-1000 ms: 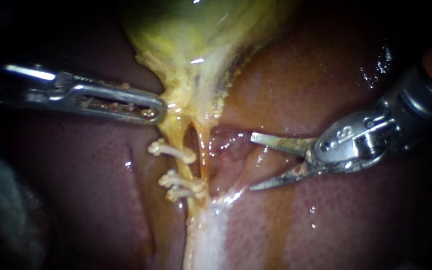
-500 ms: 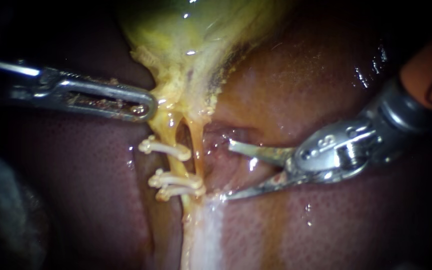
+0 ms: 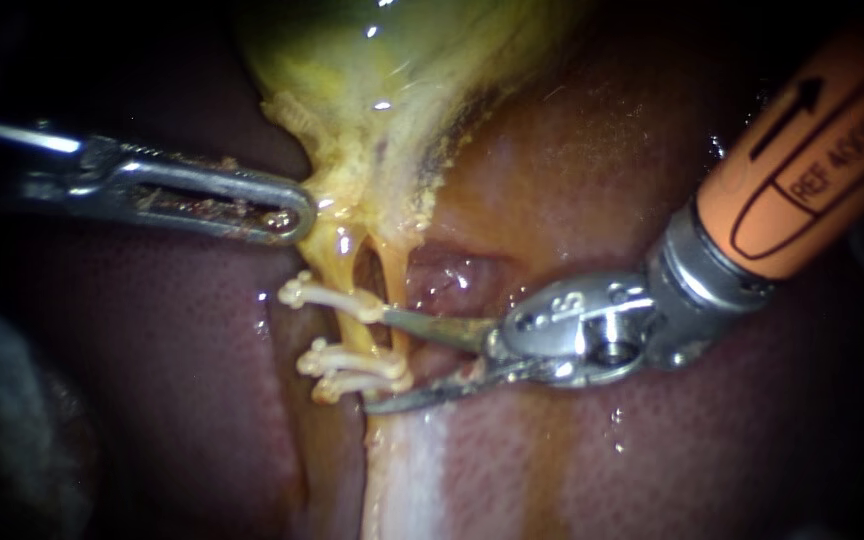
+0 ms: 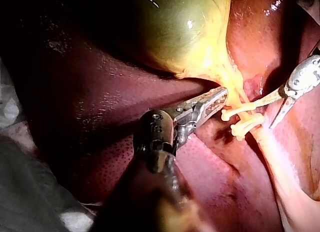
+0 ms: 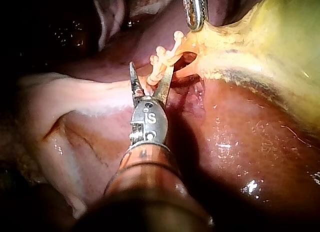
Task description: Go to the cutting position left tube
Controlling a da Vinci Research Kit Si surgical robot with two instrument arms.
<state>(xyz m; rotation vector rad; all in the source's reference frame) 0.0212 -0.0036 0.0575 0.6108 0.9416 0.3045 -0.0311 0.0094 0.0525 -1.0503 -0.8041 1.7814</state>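
Endoscope view: blade-like jaws of the right instrument (image 3: 380, 362) are spread, straddling the left tube (image 3: 344, 285) at its lower white clips (image 3: 350, 360). Jaws of the left instrument (image 3: 292, 215) pinch yellow tissue at the neck of the gallbladder (image 3: 392, 60), just above, with dark red liver (image 3: 652, 450) around.

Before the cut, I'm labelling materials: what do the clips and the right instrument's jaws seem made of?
The clips look like plastic: off-white, matte, knobby ends. The right instrument has jaws that look like metal, probably steel: grey, thin, glinting, smeared reddish.
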